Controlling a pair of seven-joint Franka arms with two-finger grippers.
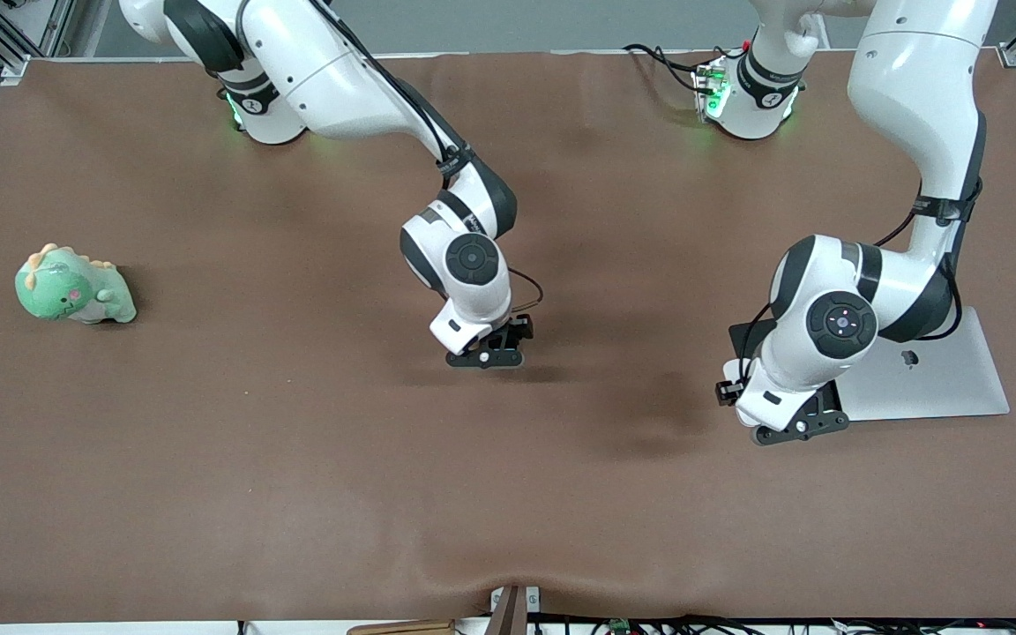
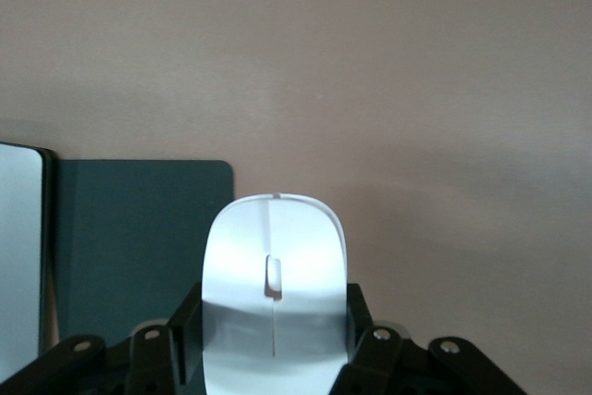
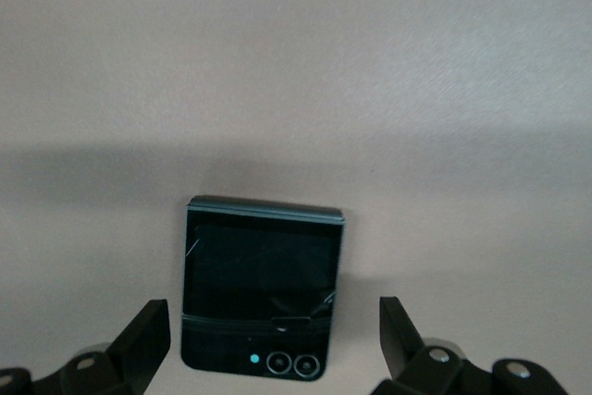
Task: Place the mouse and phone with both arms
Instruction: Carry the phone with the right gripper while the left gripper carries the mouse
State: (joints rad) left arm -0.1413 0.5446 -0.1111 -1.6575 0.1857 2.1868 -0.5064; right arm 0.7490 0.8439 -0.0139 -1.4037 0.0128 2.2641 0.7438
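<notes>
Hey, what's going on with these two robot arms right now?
The left gripper is shut on the glossy white oval mouse, hanging over the edge of the dark grey mat beside the closed silver laptop. The right gripper is open near the table's middle, its fingers either side of the small black square phone, which lies on the brown table. A green dinosaur toy sits toward the right arm's end.

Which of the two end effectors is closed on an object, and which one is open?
The left end effector is closed on the white mouse, beside the mat. The right end effector is open, with the phone lying free between its fingers.
</notes>
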